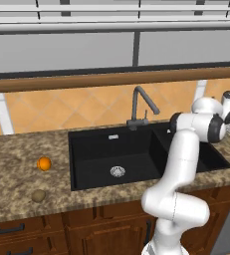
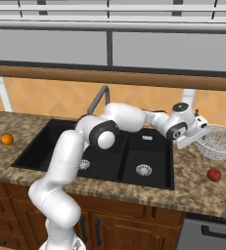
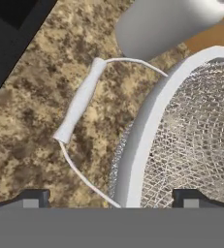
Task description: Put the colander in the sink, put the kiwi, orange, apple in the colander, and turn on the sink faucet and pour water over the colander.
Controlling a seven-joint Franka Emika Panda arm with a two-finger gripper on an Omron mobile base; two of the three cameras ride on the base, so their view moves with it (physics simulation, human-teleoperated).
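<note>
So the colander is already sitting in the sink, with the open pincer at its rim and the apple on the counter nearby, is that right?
Not quite. The colander sits on the counter to the right of the sink, not in it, as the right base view shows. The rest holds: the open pincer is at its rim, and the apple lies on the counter nearby.

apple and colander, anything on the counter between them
Nothing: in the right base view, only bare granite counter lies between the apple and the colander.
</note>
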